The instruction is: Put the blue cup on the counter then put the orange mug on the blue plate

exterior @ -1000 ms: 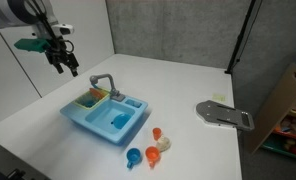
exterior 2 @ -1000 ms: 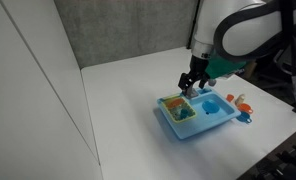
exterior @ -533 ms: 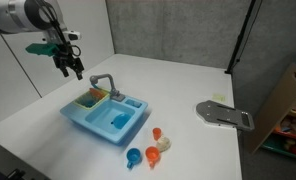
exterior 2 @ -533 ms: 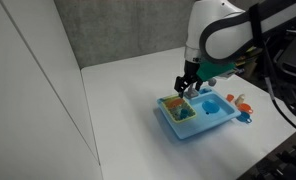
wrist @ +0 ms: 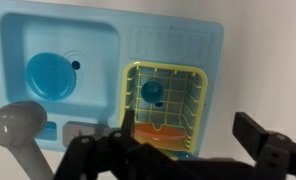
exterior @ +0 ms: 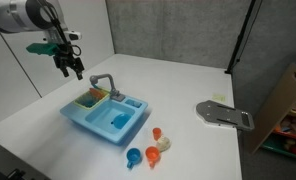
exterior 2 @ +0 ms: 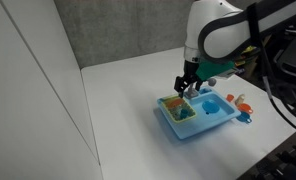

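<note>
Step one: my jaws hang apart, empty, above the blue cup (wrist: 153, 92) in the yellow rack (wrist: 168, 67). Next I must descend and pinch its rim.

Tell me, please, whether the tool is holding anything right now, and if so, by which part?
Nothing is held: the tool hangs open and empty above the toy sink.

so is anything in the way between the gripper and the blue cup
Nothing visible blocks it from above. The gripper hangs open over the yellow rack, whose top is open, and the blue cup sits inside. The rack's walls ring the cup, an orange piece lies beside it, and the grey faucet stands to one side.
</note>
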`<state>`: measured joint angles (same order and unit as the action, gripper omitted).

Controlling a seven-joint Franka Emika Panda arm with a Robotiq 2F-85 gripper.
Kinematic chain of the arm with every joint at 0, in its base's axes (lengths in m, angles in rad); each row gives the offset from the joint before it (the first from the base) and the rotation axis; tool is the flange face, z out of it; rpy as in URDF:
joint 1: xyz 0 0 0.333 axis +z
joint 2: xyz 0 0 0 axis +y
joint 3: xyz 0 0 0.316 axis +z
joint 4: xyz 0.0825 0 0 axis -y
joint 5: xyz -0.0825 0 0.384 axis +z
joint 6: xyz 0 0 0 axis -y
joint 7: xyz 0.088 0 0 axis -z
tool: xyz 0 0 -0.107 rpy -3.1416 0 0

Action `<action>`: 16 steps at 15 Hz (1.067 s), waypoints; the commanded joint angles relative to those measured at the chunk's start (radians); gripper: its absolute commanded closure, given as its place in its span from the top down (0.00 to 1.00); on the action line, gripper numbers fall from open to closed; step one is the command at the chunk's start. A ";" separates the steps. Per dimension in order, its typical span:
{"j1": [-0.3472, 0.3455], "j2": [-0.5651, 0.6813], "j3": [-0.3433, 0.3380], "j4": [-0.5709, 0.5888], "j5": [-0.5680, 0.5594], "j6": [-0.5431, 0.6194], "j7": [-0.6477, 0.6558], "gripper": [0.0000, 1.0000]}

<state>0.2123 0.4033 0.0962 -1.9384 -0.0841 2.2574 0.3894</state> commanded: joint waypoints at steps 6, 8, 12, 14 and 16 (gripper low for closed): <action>0.040 0.076 -0.050 -0.004 -0.037 0.048 0.037 1.00; 0.053 0.094 -0.058 -0.009 -0.042 0.069 0.041 1.00; 0.087 0.117 -0.078 -0.021 -0.060 0.115 0.074 1.00; 0.101 0.129 -0.090 -0.022 -0.065 0.140 0.101 1.00; 0.109 0.143 -0.098 -0.020 -0.052 0.163 0.129 1.00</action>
<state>0.3020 0.5391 0.0202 -1.9483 -0.1245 2.3805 0.4621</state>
